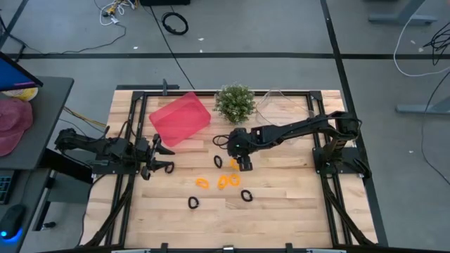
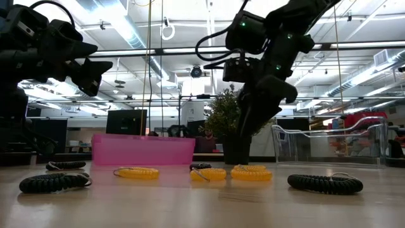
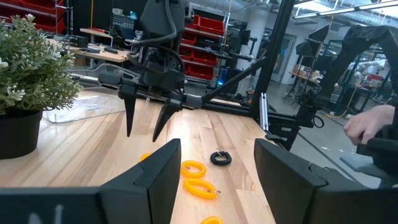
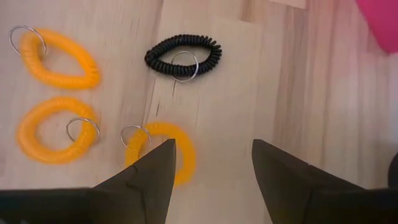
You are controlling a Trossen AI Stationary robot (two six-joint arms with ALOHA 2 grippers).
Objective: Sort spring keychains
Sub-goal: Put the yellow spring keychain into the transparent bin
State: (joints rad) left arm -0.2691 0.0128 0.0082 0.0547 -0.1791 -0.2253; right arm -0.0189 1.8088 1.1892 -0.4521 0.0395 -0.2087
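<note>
Nearest the right gripper (image 4: 211, 163), whose jaws gape wide and empty above the table (image 1: 281, 204), lies an orange keychain (image 4: 163, 149) among the scattered spring keychains (image 1: 223, 181); it should descend squarely, straddling the coil, while the left gripper (image 1: 163, 159) waits, likewise wide and empty.

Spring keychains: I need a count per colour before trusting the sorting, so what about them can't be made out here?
- High view: the spring keychains are too small; the right gripper covers some.
- Right wrist view: one orange keychain sits partly behind a finger.
- Low view: the pink bin shows only its side; its inside is hidden.
</note>
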